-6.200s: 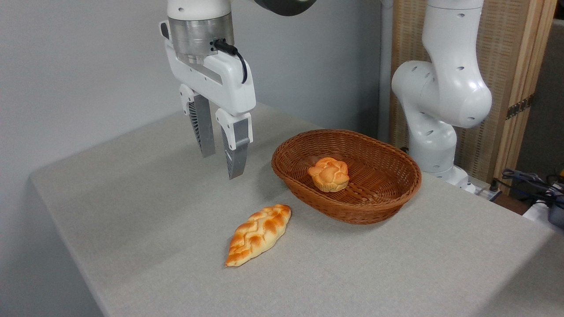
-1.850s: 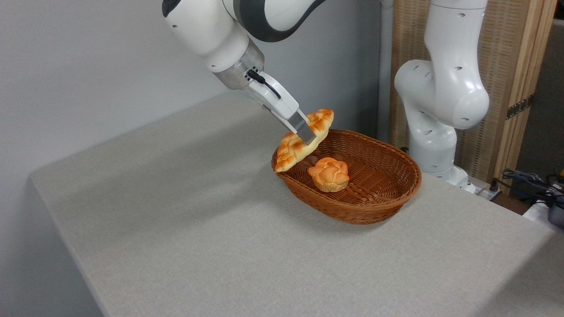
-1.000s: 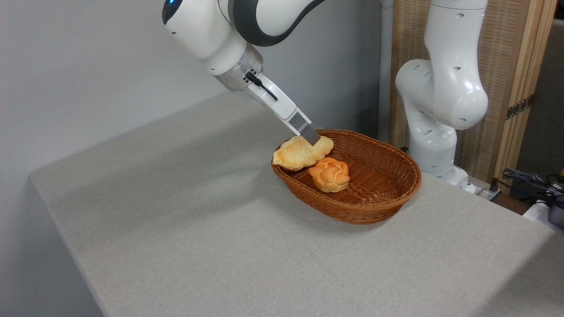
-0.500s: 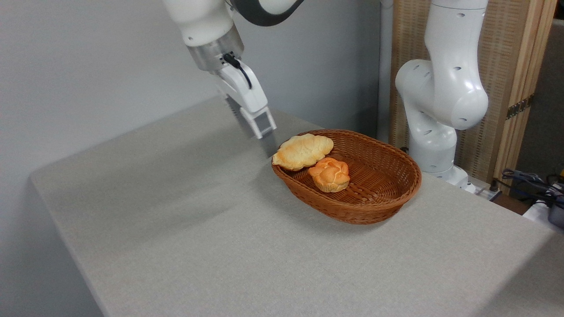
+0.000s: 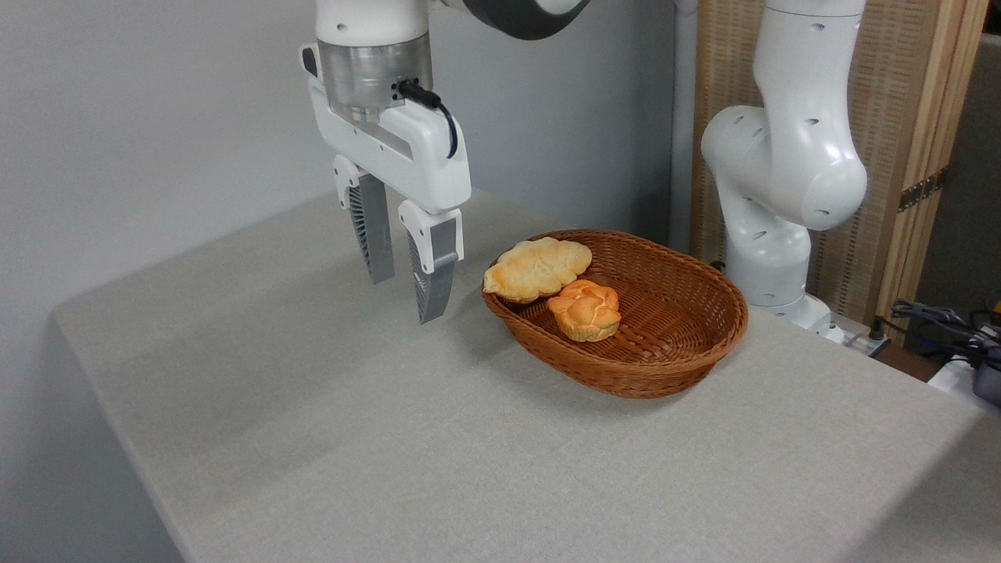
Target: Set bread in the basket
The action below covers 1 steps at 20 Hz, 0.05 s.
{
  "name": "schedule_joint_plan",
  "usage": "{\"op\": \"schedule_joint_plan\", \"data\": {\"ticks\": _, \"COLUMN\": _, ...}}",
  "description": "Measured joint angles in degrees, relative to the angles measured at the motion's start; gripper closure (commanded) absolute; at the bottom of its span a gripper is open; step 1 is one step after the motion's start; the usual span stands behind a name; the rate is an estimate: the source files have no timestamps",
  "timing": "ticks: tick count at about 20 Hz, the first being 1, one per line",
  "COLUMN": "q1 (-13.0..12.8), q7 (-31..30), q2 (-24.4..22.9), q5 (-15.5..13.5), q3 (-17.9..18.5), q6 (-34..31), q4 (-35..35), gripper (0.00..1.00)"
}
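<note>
While the braided loaf (image 5: 537,269) lies pale side up across the wicker basket's (image 5: 665,360) left rim, long axis running left-right, the tool (image 5: 407,297) hangs left of the basket, fingers fully parted, empty.

arm (image 5: 508,8) cut off at top edge, bread (image 5: 538,269) hiding basket (image 5: 665,344) rim
</note>
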Motion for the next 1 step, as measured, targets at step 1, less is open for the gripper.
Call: {"op": "schedule_joint_plan", "data": {"ticks": 1, "q1": 0.0, "q7": 0.0, "q2": 0.2, "q5": 0.0, "q3": 0.8, "q6": 0.0, "q4": 0.6, "gripper": 0.00}}
